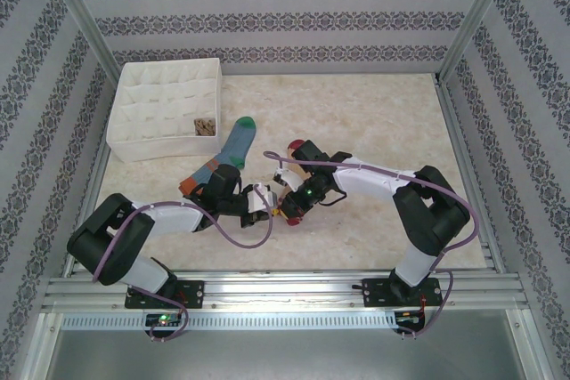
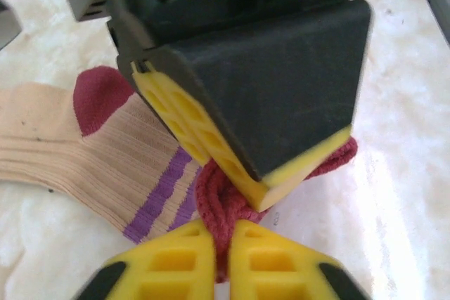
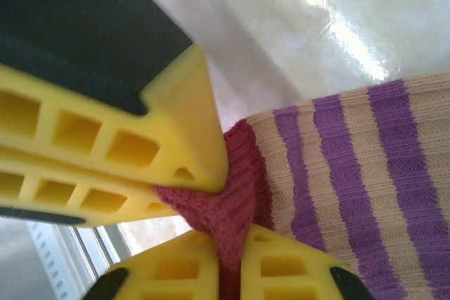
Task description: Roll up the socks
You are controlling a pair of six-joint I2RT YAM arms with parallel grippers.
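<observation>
Mid-table, the tan sock [image 2: 105, 166], maroon-heeled and purple-banded, is pinched at its red cuff from both sides. The left gripper [image 2: 220, 240] is closed tight on the ribbing; the right gripper [image 3: 226, 244] is clamped on the same fold, and the two are crowded nose to nose. A blue sock [image 1: 233, 147] is laid just behind the left arm, its green toe near the white compartment box [image 1: 151, 147], where an argyle sock [image 1: 206, 124] is stowed. Bare table [image 1: 374, 122] is left open to the right and rear.

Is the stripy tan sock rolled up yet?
Not rolled. The tan sock lies spread flat; only its maroon end is bunched between the fingers.
</observation>
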